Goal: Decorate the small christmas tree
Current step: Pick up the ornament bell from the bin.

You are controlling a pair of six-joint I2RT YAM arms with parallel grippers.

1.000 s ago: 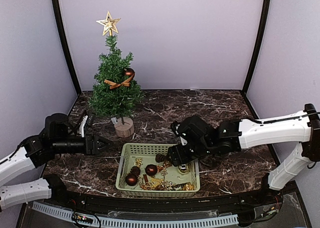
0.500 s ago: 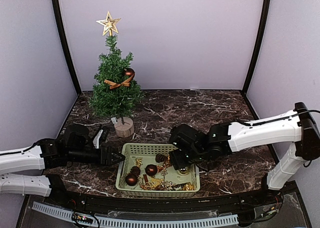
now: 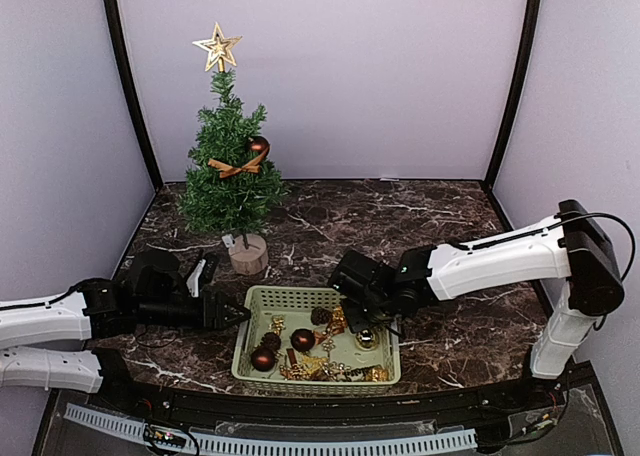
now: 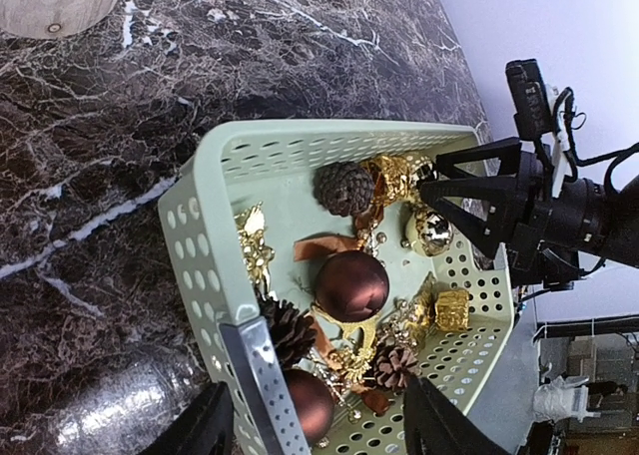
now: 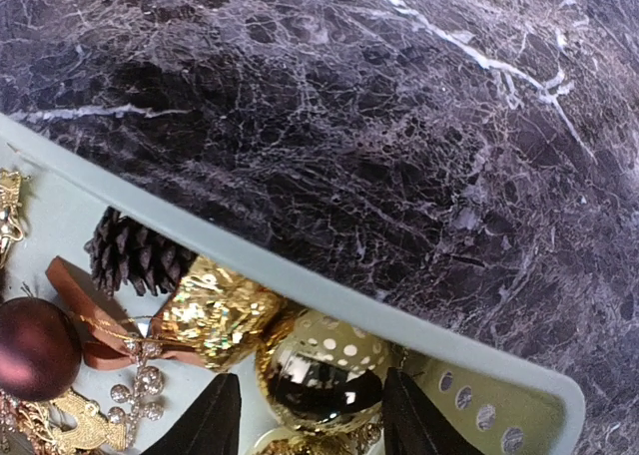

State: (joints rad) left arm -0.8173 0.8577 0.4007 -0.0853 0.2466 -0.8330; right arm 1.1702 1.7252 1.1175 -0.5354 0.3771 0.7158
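Dark marble tabletop (image 3: 420, 216), lilac walls. Left claw (image 3: 238, 317) released, fingers spread, empty, at left rim of green basket (image 3: 290, 298). Right claw (image 5: 310, 377) inside basket near its wall, fingers flanking gold bauble (image 5: 318, 360); cannot tell whether clenched on it. Pinecone (image 5: 135, 253) just left of right claw. Small christmas tree (image 3: 228, 181) upright beyond left claw, well apart, carrying star (image 3: 217, 48), bow (image 3: 236, 165), red ball (image 3: 258, 145).
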